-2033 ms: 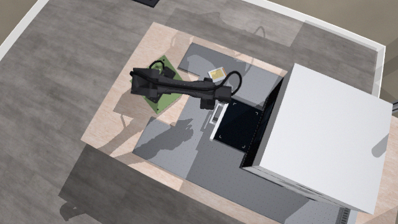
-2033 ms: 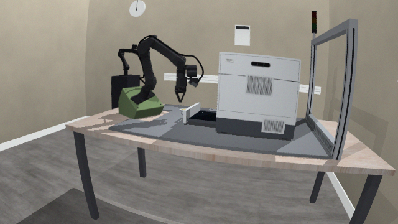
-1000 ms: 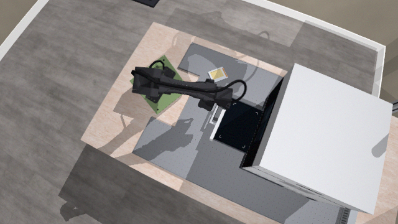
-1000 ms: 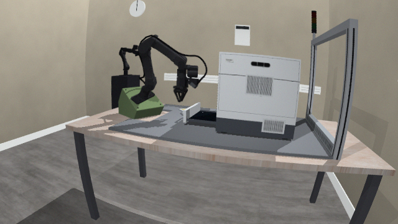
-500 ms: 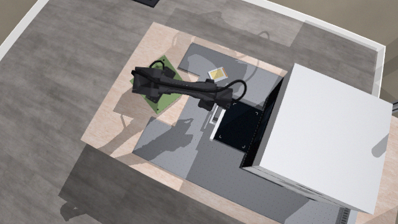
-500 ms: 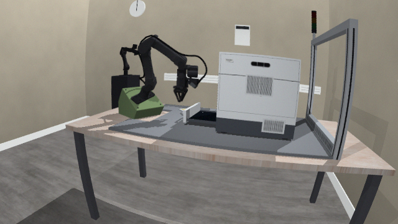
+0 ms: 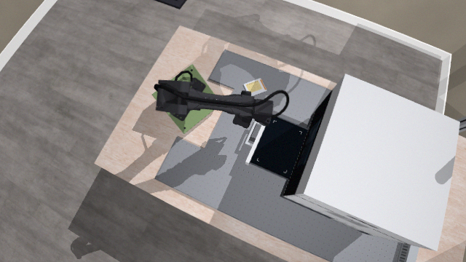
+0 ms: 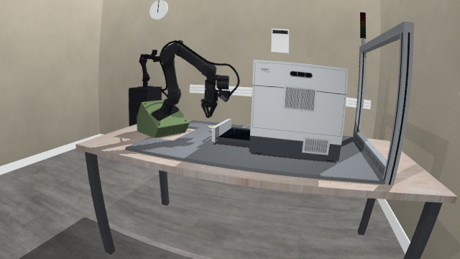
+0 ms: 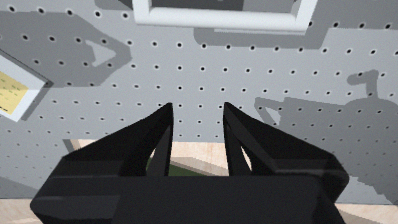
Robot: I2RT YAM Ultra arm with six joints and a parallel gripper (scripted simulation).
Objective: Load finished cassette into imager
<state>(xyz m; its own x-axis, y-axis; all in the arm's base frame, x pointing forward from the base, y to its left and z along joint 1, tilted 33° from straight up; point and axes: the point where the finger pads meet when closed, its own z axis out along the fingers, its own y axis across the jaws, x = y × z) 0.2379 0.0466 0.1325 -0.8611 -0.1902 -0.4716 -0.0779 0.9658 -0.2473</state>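
The finished cassette (image 7: 255, 86) (image 9: 12, 92), a white card with a yellow face, lies flat on the grey perforated mat (image 7: 251, 204) behind the drawer. The white imager IM (image 7: 375, 156) (image 8: 298, 104) stands at the right with its drawer pulled out. The dark glass (image 7: 278, 143) is bare, with white corner marks (image 7: 304, 132). The drawer's white front (image 7: 253, 143) (image 8: 221, 129) (image 9: 220, 15) faces the arm. My gripper (image 7: 242, 123) (image 8: 208, 115) (image 9: 198, 111) hangs above the mat just outside the drawer front, pointing down. Its fingers stand partly apart with nothing between them.
The arm's green base (image 7: 193, 116) (image 8: 158, 120) stands at the table's left. A tall grey frame (image 8: 399, 108) stands upright at the table's right end. The wooden table edge (image 8: 251, 178) runs along the front.
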